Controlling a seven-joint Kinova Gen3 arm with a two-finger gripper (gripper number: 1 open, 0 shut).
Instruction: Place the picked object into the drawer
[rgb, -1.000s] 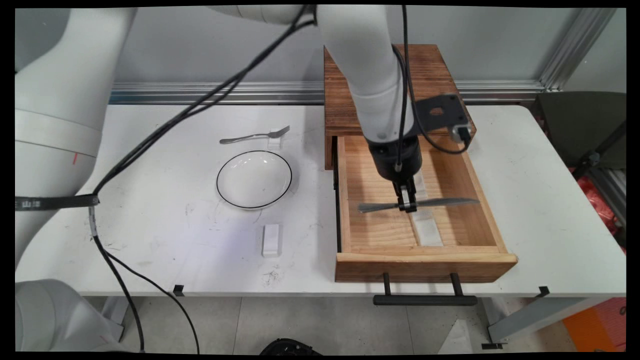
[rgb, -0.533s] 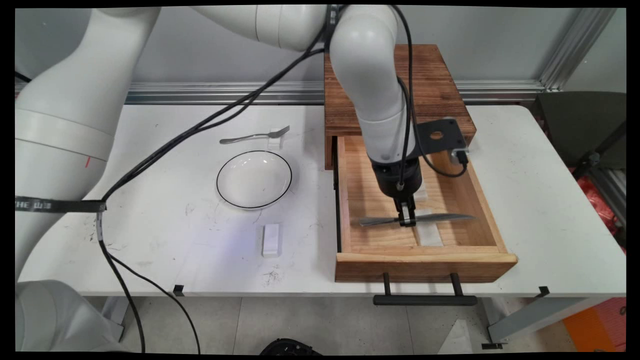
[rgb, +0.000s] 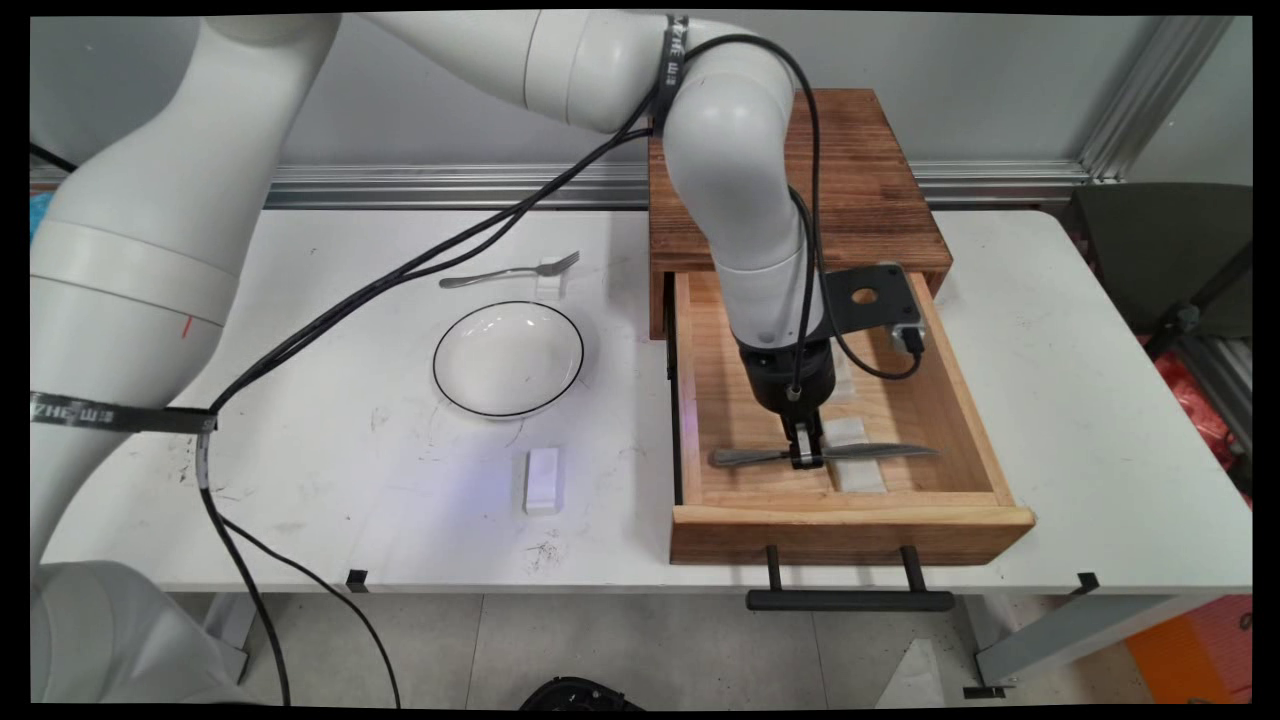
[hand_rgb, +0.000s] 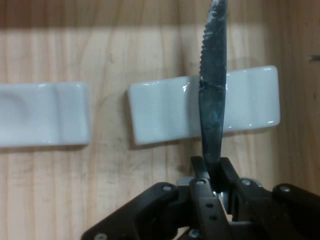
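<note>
Claw (rgb: 806, 458) clenched on a knife (rgb: 870, 452), gripping near the middle, blade out to one side and handle to the other. Low inside the open wooden drawer (rgb: 720, 400), toward its front wall. In the hand view, knife (hand_rgb: 212, 100) crossing directly over a white rest (hand_rgb: 165, 115); cannot tell whether touching it or just above. Second white rest (hand_rgb: 42, 114) lying beside the first on the drawer floor, apart from it. Not let go of yet: jaws tight on the metal.

Out on the white bench (rgb: 350, 450): white bowl (rgb: 508, 358) with dark rim, fork (rgb: 510, 271) behind it with tines propped on a small white rest (rgb: 551, 268), another bare white rest (rgb: 542, 480) in front of the bowl. All well apart from the claw. Drawer pulled fully out, black handle (rgb: 848, 599) hanging past the bench edge.
</note>
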